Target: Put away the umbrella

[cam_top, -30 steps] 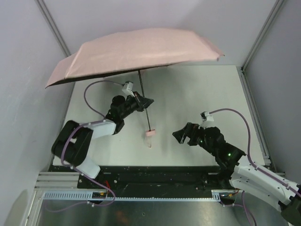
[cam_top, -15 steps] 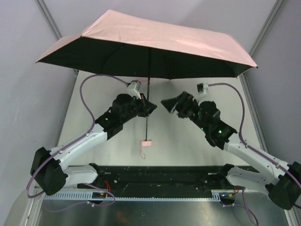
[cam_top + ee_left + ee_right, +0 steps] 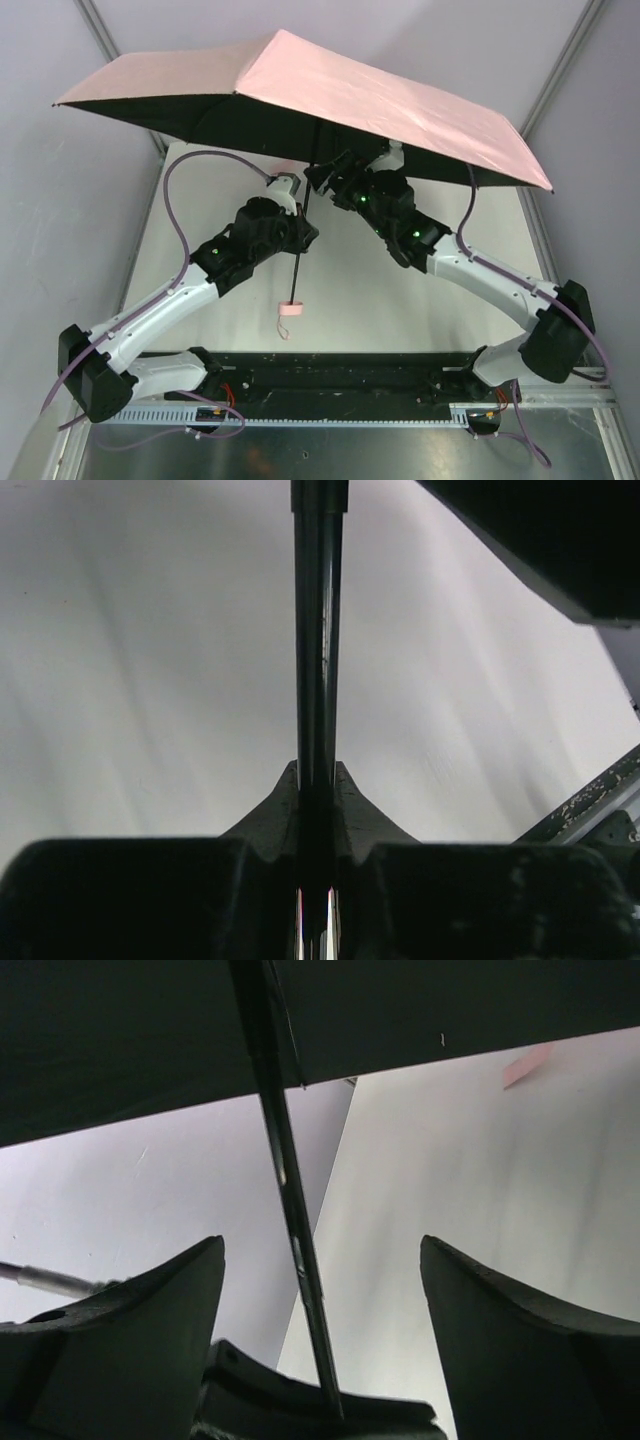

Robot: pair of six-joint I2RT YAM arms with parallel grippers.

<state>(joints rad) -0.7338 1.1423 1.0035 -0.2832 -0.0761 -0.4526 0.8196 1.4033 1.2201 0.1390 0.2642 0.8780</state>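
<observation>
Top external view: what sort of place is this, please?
Probably a robot test cell in a lab: plain grey walls and aluminium frame posts close in a white table, and the left arm and right arm are bolted to a black rail at its near edge.

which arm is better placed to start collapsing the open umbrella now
Right. Its open fingers straddle the shaft just under the canopy, likely ready to pull it closed. The left gripper is shut on the shaft lower down, holding the umbrella up.
</observation>
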